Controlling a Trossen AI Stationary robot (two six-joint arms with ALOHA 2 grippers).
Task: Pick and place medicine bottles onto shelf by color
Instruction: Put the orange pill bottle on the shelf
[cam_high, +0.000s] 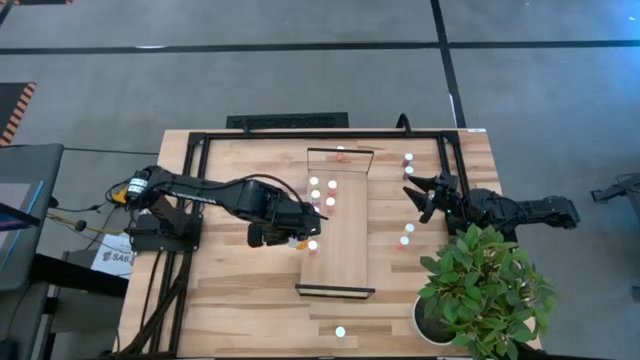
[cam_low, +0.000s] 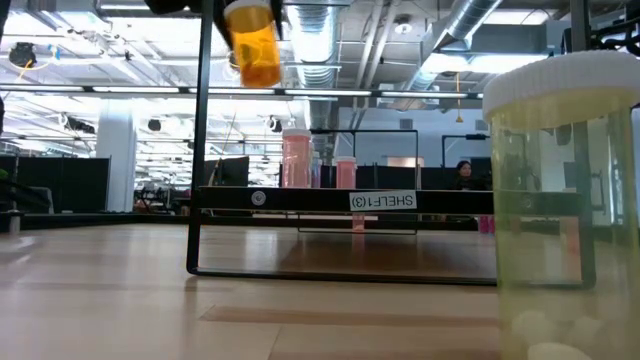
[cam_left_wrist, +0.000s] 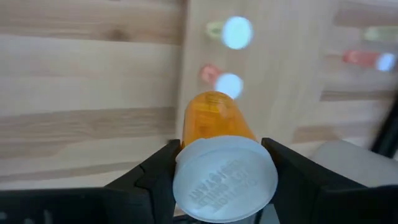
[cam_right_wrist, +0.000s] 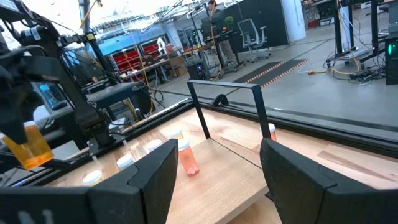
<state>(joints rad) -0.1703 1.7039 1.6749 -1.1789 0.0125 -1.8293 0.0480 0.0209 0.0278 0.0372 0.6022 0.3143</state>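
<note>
Orange bottle gripped, raised at shelf edge.
Left claw (cam_left_wrist: 214, 171) clenched on orange bottle (cam_left_wrist: 217, 134), cap between fingers, body pointing down over shelf (cam_high: 345, 235) edge; more bottles (cam_high: 322, 190) beyond. Right claw (cam_high: 418, 192) spread open, empty, well off beside shelf.

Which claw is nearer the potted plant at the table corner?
Right. The right claw, open, sits just beyond the potted plant; the left claw, gripping an orange bottle, is across the shelf.

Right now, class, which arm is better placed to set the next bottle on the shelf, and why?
Left. Its gripper holds an orange bottle by the cap at the shelf's left edge. The right gripper is empty, fingers apart, off the shelf's right side.
</note>
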